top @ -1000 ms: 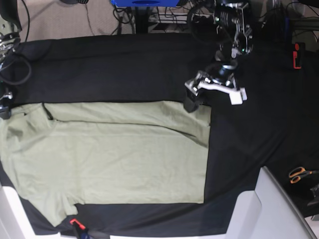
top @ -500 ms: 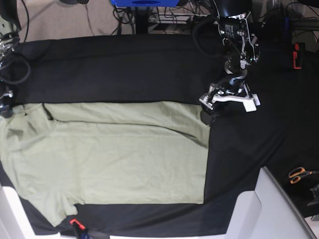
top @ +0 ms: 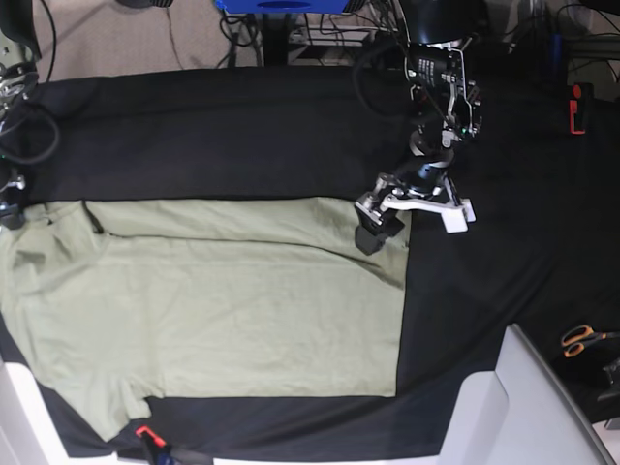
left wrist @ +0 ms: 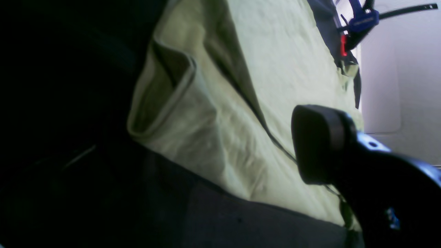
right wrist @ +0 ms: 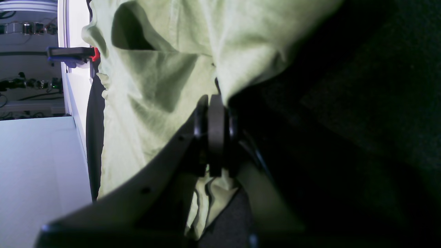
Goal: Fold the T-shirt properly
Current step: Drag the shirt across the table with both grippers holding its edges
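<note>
Fingers (left wrist: 318, 144) of the left gripper (top: 399, 225) stand wide apart over the T-shirt's (top: 213, 300) far hem corner, holding nothing; only one dark pad shows in the left wrist view, just above the folded hem. At the other end the right gripper (right wrist: 213, 134) has its pads pressed together on a pinch of pale green cloth near the collar. Between them the T-shirt lies flat on the black table cloth (top: 242, 136), its long axis running from one arm to the other. For that raised hem corner the left arm is plainly nearer — my guess is it needs to drop straight onto it. From the base view the right gripper is almost cut off at the edge, and both left fingers are visible.
</note>
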